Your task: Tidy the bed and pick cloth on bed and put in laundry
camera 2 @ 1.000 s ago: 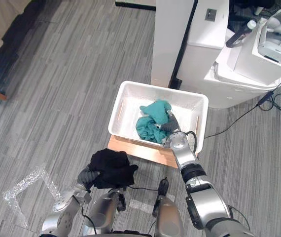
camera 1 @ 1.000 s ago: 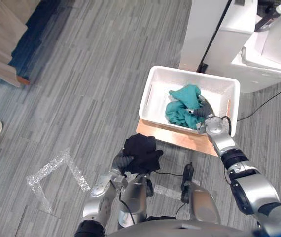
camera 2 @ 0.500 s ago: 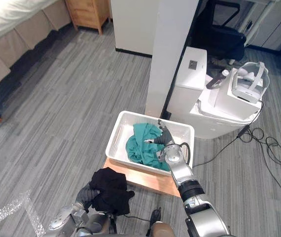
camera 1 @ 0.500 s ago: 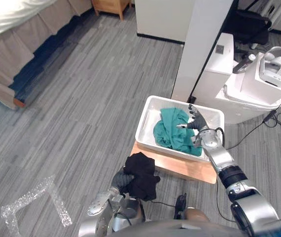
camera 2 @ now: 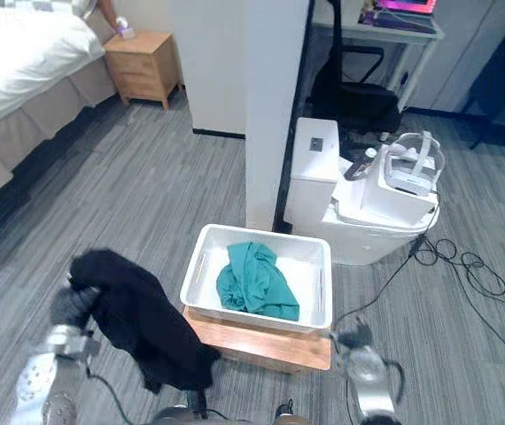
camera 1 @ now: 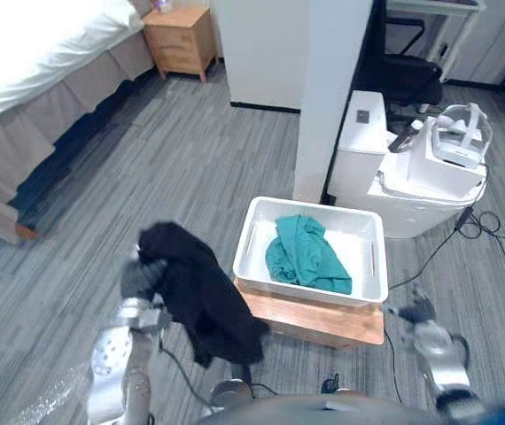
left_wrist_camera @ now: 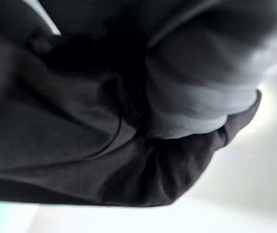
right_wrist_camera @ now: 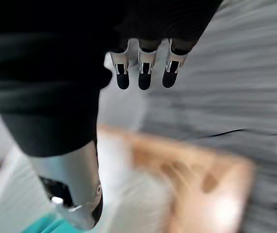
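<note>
Left eye view: the left robot hand (camera 1: 140, 276) grips a crumpled black cloth (camera 1: 204, 301), held up beside the white plastic laundry bin (camera 1: 308, 297). A teal cloth (camera 1: 306, 257) lies inside it. The right robot hand (right_wrist_camera: 144, 72), fingers relaxed and empty, hangs near the bin's wooden stand (camera 1: 323, 323).

Matt black cloth (camera 1: 204, 294), glossy white plastic bin (camera 1: 310, 296), smooth wooden board (camera 1: 323, 321).

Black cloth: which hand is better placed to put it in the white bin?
Left: the left hand grips the black cloth beside the white bin; the right hand is open and empty.
</note>
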Controlling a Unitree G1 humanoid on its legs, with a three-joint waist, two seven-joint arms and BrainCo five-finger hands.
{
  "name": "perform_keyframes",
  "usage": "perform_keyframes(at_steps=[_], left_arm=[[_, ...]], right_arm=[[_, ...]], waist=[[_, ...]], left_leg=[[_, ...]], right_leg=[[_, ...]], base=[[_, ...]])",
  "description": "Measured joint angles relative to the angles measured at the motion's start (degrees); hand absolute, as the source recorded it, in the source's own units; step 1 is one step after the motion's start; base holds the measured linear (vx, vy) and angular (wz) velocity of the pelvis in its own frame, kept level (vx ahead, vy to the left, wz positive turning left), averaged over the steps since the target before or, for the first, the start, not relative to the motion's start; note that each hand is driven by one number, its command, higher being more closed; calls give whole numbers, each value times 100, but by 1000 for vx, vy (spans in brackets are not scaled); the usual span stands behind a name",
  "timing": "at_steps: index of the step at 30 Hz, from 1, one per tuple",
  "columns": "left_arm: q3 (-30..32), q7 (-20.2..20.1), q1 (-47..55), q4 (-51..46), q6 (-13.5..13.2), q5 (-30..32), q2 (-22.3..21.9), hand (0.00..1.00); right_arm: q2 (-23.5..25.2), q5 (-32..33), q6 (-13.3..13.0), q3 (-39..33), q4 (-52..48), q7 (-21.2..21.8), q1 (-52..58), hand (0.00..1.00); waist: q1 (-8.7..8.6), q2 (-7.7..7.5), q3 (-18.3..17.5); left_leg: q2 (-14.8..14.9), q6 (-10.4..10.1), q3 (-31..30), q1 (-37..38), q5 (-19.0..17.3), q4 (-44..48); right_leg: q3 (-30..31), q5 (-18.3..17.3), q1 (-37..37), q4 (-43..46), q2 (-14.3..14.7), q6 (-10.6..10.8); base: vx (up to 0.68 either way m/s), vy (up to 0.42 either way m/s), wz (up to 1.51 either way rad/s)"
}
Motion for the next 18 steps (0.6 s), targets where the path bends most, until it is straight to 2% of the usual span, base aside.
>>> perform_keyframes(at_steps=[1,4,6,8,9,10,11,12,13,15,18], left_arm=[[-13,-3,-157,-237,-112,3,106,100],[-45,-88,-571,-706,-178,-3,569,100],[-153,-114,-816,-857,-187,2,718,100],[-392,-104,-1090,-883,-370,100,783,100],[-593,-75,-1259,-881,-506,221,841,100],[-646,-66,-1315,-880,-572,313,857,100],[-776,19,-1435,-843,-812,505,902,100],[-868,107,-1527,-809,-1015,592,903,100],[-872,130,-1534,-804,-1100,623,910,100],[-852,183,-1580,-675,-1499,702,1011,100],[-857,318,-1606,-592,-1640,788,1023,100]], right_arm=[[25,94,-82,-88,155,-1,206,0],[176,256,-251,-121,464,4,665,0],[289,258,-364,-134,598,12,820,0],[369,283,-441,-144,710,35,893,0],[442,374,-509,-202,726,62,919,0],[464,429,-544,-214,760,72,913,0],[519,474,-667,-214,975,134,924,0],[506,478,-754,-216,1051,198,943,0],[497,478,-794,-224,1064,227,959,0],[660,486,-928,-243,1141,311,1069,0],[755,486,-1040,-228,1376,410,1154,0]], waist=[[-46,32,-71],[-60,126,-165],[-79,173,-201],[-92,219,-247],[-163,222,-288],[-205,209,-309],[-247,89,-411],[-219,134,-441],[-222,189,-477],[-273,51,-560],[-346,-85,-620]], left_leg=[[11,7,5,9,7,-1],[106,-13,142,121,-34,-5],[123,9,226,170,-75,-6],[129,12,349,191,-80,-6],[118,7,472,188,-88,-7],[104,-46,532,184,-131,-8],[61,-28,856,215,-184,113],[128,-51,994,286,-205,161],[160,-22,1017,313,-170,-1],[110,26,1094,299,-171,-13],[73,22,1170,308,-169,-13]], right_leg=[[4,4,2,13,0,-6],[99,5,4,112,21,-12],[168,16,-2,122,25,-20],[249,-9,-20,89,39,-1],[251,-12,-40,81,32,14],[259,-8,-44,62,6,11],[330,53,-66,-92,-144,34],[399,67,-60,-140,-103,51],[402,85,-64,-145,-61,54],[521,176,-144,-139,-98,62],[659,203,-219,-55,-105,33]], base=[[-13,-1,-6],[-65,-5,-17],[-86,-2,-22],[-117,14,-19],[-90,16,-1],[-71,67,-8],[18,90,-33],[36,74,-36],[48,26,-24],[4,45,-12],[57,46,-11]])
